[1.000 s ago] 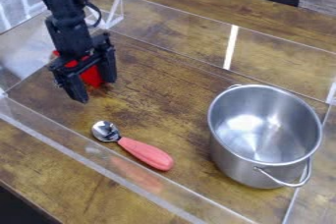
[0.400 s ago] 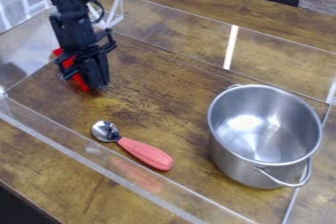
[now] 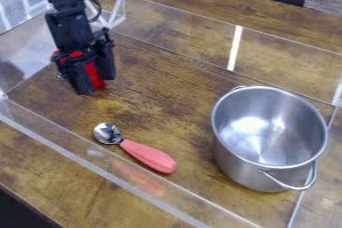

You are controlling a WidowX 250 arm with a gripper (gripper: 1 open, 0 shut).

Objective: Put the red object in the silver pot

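The red object (image 3: 88, 73) lies on the wooden table at the back left, only partly visible between the black fingers of my gripper (image 3: 88, 82). The gripper points down over it, jaws apart, one finger on each side of the red plastic. I cannot see whether the fingers touch it. The silver pot (image 3: 274, 132) stands upright and empty at the front right, far from the gripper, with its loop handle toward the front.
A metal spoon with a salmon-red handle (image 3: 135, 148) lies near the front between gripper and pot. Clear plastic walls (image 3: 237, 47) border the table on all sides. A low clear front wall (image 3: 80, 162) runs close to the spoon.
The jaws stood wide around the red object, then closed tight, and now stand apart again. The hand has stayed in nearly the same spot and rolled slightly.
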